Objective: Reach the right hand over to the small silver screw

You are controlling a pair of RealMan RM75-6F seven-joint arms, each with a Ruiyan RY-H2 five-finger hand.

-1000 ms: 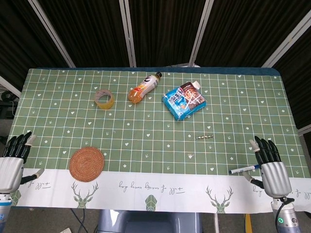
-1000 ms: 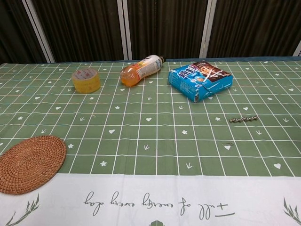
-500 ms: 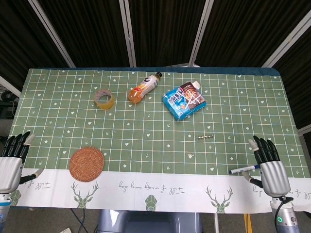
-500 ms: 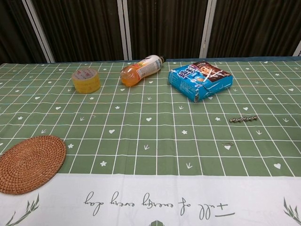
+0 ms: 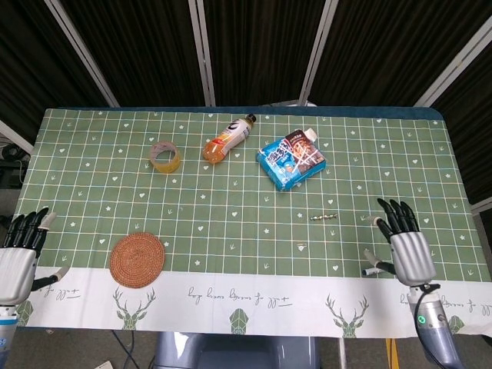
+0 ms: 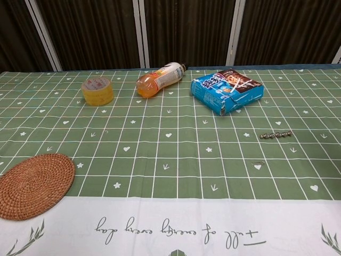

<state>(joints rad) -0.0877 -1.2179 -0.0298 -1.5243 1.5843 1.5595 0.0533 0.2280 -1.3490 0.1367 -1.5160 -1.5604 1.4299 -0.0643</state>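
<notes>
Screw: the small silver screw (image 5: 324,217) lies on the green surface (image 5: 231,231), right of centre, in front of the blue snack pack (image 5: 291,160).
Right hand: my right hand (image 5: 406,250) hovers near the front right edge, fingers (image 5: 394,215) straight, apart and empty, well apart from the screw.
Approach: I want to sweep forward and to the left, low, clear of the pen (image 5: 372,270) beside the palm.
Left hand: my left hand (image 5: 18,257) is parked, fingers extended, holding nothing.
</notes>
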